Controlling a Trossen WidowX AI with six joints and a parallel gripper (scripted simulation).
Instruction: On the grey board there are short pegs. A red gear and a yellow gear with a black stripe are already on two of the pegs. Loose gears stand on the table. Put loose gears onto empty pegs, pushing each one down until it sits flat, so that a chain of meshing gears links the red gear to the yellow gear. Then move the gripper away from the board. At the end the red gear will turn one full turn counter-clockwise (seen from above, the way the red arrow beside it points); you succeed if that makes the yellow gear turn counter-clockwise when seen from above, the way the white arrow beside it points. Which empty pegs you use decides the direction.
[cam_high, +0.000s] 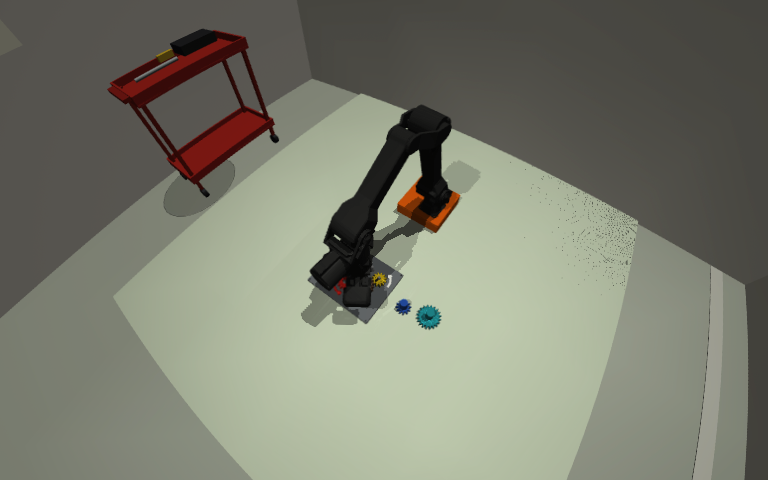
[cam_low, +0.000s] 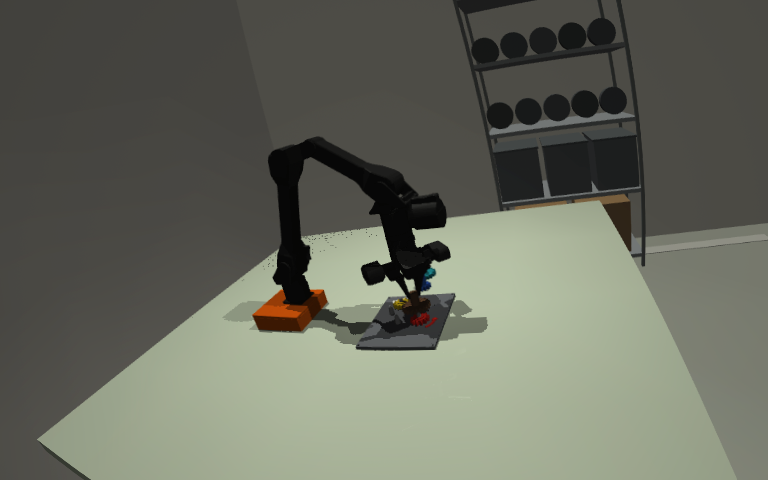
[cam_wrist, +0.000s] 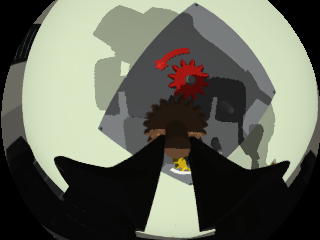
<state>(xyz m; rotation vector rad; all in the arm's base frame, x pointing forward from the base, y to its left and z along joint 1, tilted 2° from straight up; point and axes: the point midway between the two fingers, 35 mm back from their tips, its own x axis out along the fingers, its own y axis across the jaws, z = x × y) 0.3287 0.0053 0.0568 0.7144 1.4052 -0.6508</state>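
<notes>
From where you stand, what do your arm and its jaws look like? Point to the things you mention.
My one arm (cam_high: 390, 169) (cam_low: 345, 161) is matte black all over: long, chunky segments, rounded joints and a short, thick cylinder near the wrist. The jaws are black too, broad at the back and narrowing to slim tips. My base (cam_high: 434, 227) (cam_low: 277, 322) is a bright orange block. I can make out no cables or markings.
</notes>
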